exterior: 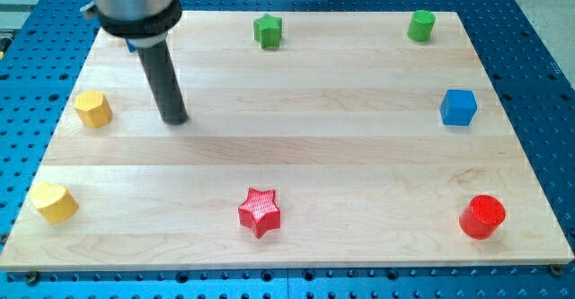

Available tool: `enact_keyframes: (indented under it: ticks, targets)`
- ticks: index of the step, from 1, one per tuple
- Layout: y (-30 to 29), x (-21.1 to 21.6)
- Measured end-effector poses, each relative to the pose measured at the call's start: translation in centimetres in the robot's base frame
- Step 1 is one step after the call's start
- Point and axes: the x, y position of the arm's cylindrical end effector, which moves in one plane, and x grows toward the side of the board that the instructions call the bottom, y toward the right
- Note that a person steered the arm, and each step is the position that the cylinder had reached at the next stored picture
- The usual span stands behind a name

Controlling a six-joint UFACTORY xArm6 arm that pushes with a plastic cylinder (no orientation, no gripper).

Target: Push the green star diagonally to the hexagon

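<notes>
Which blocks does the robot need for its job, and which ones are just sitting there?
Needed:
green star, at the view's top
yellow hexagon, at the view's left
my tip, just right of the hexagon, touching nothing

Just sitting there:
green cylinder
blue cube
red cylinder
red star
yellow heart-like block
</notes>
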Motion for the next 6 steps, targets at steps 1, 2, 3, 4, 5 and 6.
enact_keyframes:
  ticks: [1, 2, 3, 4, 5, 6]
  targets:
    - [6.2, -2.3]
    - [16.9, -5.5]
    - [22.5, -11.2]
    - [21.8, -16.3]
    - [17.8, -16.7]
    - [11.9, -16.4]
